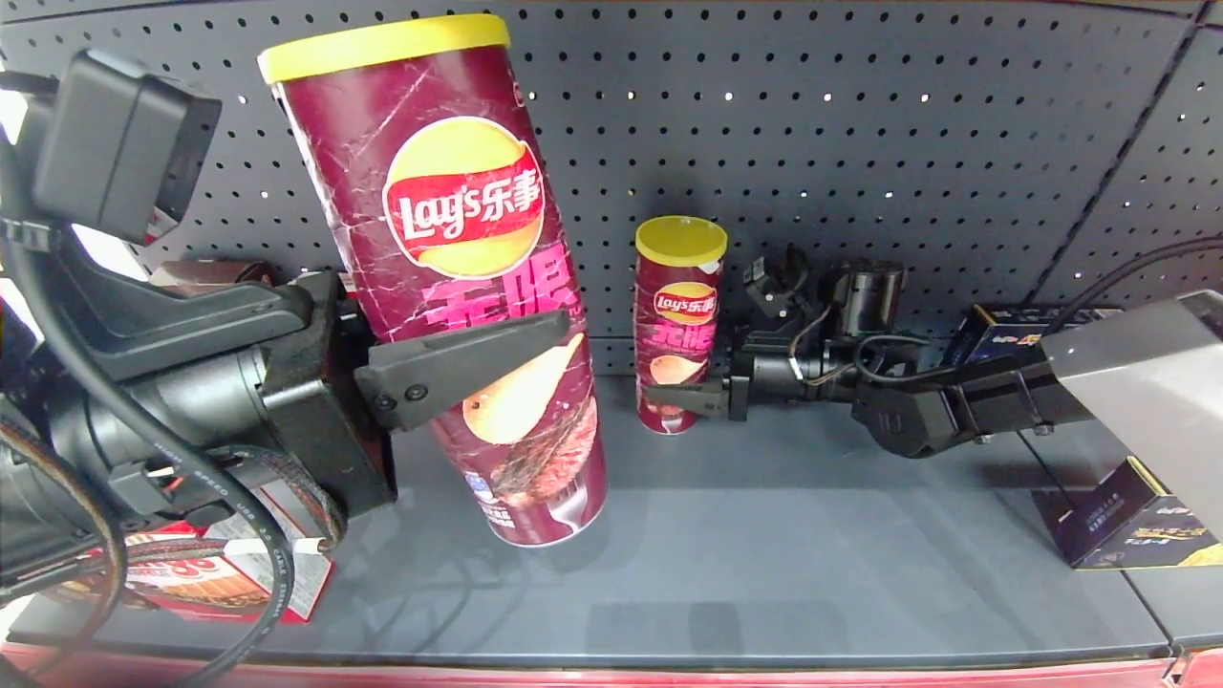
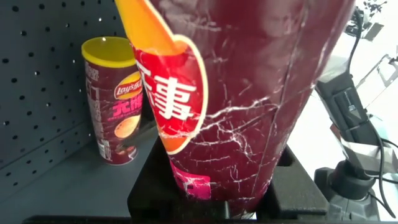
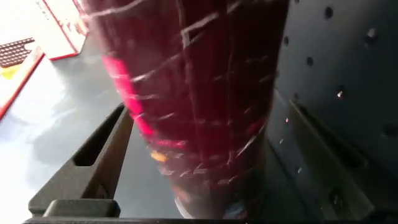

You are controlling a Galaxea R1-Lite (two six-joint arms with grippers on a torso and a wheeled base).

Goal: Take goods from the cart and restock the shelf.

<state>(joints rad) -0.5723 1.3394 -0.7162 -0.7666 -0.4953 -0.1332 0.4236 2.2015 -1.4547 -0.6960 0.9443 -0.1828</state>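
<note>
Two maroon chip cans with yellow lids are in view, one on the dark shelf (image 1: 764, 535) and one held in the air. The near can (image 1: 449, 287) is tilted, its lid leaning left, and my left gripper (image 1: 497, 354) is shut on its middle; its base is well above the shelf. The left wrist view has this can (image 2: 249, 93) between the left gripper's (image 2: 227, 199) fingers. The far can (image 1: 678, 325) stands upright close to the pegboard back, also seen as a small can (image 2: 115, 99). My right gripper (image 1: 674, 382) is open around its lower half, and up close the can (image 3: 199, 93) sits between the right gripper's (image 3: 208, 109) fingers.
The pegboard wall (image 1: 860, 143) closes the shelf at the back. Red-and-white boxes (image 1: 220, 583) lie at the front left under my left arm. Dark boxes stand at the right front (image 1: 1127, 526) and right back (image 1: 1003, 330). Bare shelf lies between the two cans.
</note>
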